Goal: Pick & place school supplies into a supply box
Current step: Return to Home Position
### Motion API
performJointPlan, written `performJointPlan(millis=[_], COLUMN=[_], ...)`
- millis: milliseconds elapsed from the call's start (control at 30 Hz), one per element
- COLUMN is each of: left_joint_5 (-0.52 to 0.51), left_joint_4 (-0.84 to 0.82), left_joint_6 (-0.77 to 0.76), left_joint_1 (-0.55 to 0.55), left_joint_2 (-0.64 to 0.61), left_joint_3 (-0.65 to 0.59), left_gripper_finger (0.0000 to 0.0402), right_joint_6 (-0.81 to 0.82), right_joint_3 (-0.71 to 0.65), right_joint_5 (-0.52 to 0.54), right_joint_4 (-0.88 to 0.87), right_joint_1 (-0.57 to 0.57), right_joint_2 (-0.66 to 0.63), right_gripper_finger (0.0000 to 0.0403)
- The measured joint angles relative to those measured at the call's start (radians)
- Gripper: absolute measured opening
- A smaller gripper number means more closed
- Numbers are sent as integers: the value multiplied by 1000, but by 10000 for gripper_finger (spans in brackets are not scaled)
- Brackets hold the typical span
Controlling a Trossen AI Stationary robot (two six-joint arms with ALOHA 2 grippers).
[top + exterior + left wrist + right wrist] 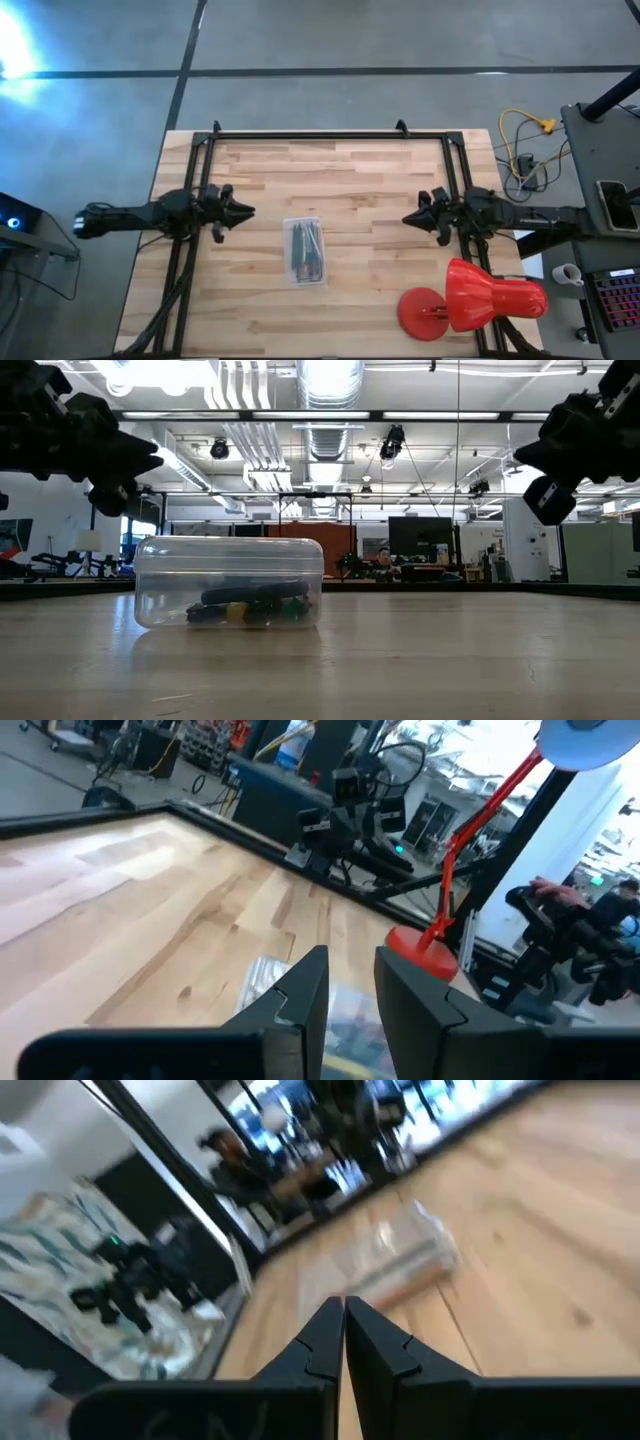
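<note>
The clear plastic supply box [305,250] rests flat on the wooden table near its middle. In the low view the supply box [229,582] holds dark, green and yellow pens and pencils [250,606] lying on its floor. The scissors do not show. My left gripper [246,212] hovers left of the box, above the table, fingers slightly open [351,982]. My right gripper [408,218] hovers right of the box, fingers shut [344,1320]. Neither touches anything.
A big red lamp [470,298] lies on the table's near right corner. A black frame [330,134] runs along the far edge and both sides. Bare wood lies around the box.
</note>
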Motion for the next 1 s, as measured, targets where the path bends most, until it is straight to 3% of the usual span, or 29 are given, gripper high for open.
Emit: performJointPlan(millis=[300, 1000], left_joint_5=[0, 0], left_joint_4=[1, 2], left_joint_6=[0, 0], left_joint_1=[0, 0], left_joint_2=[89, 302], left_joint_3=[-1, -1], left_gripper_finger=[69, 69], right_joint_6=[-1, -1], right_joint_3=[1, 1], right_joint_5=[8, 8], right_joint_4=[-28, -28], right_joint_1=[11, 10], right_joint_2=[-92, -89], right_gripper_finger=[9, 8])
